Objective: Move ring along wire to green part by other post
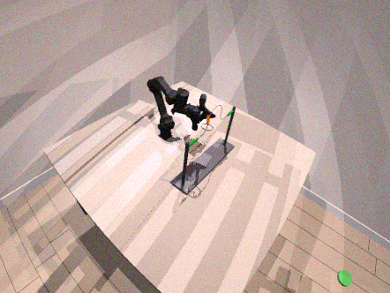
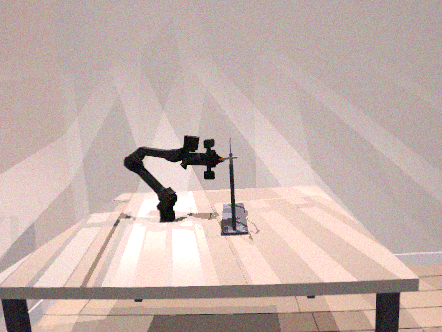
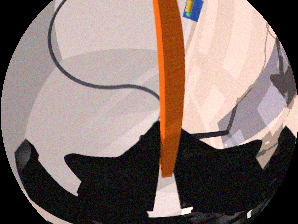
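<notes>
My gripper (image 1: 206, 117) (image 2: 220, 159) (image 3: 162, 124) is shut on the orange handle (image 1: 208, 119) (image 2: 223, 159) (image 3: 173, 75). The ring (image 1: 207, 127) (image 2: 233, 157) is tilted nearly flat, between the two posts and high above the base; it cannot be made out in the wrist view. The thin grey wire (image 1: 219, 106) (image 3: 90, 86) runs by the ring and bends up in a hump toward the far post. Whether it touches the ring is too small to tell. One green part (image 1: 193, 141) is at the near post (image 1: 185, 165) (image 2: 232, 195), the other green part (image 1: 230, 113) at the far post (image 1: 228, 129).
The posts stand on a dark base plate (image 1: 214, 155) (image 2: 241, 231) on the wooden table (image 1: 146, 238) (image 2: 165, 265). The arm reaches in from the side of its own base, level with the wire. A green disc (image 1: 344, 278) lies on the floor.
</notes>
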{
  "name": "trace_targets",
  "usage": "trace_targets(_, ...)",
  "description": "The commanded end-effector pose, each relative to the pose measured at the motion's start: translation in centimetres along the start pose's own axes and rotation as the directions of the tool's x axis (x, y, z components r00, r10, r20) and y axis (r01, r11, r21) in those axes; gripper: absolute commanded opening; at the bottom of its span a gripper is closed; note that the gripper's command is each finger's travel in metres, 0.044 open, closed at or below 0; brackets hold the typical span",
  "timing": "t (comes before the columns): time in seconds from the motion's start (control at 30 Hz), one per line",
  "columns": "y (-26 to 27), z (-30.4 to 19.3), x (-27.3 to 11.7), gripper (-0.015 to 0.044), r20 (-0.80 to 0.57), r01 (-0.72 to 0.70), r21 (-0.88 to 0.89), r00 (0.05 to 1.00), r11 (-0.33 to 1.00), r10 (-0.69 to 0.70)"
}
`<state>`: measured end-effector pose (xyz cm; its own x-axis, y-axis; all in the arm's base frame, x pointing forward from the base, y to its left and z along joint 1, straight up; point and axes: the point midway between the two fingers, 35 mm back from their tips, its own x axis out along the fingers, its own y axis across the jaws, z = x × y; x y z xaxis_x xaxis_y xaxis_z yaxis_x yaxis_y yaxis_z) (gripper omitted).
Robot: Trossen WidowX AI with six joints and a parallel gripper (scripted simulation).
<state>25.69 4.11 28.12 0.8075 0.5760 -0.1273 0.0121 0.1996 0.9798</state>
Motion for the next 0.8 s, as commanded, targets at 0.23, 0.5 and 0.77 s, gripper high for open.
trace_targets(0.23, 2.3, 0.0, -0.2, -0.0150, -0.005, -0.060, 0.085, 0.998, 0.995, 0.060)
trace_targets(0.5, 3.5, 0.3, -0.5, -0.0150, -0.004, -0.079, 0.129, 0.997, 0.988, 0.081)
trace_targets(0.77, 4.1, 0.4, -0.6, -0.0150, -0.006, -0.058, 0.112, 0.998, 0.992, 0.059)
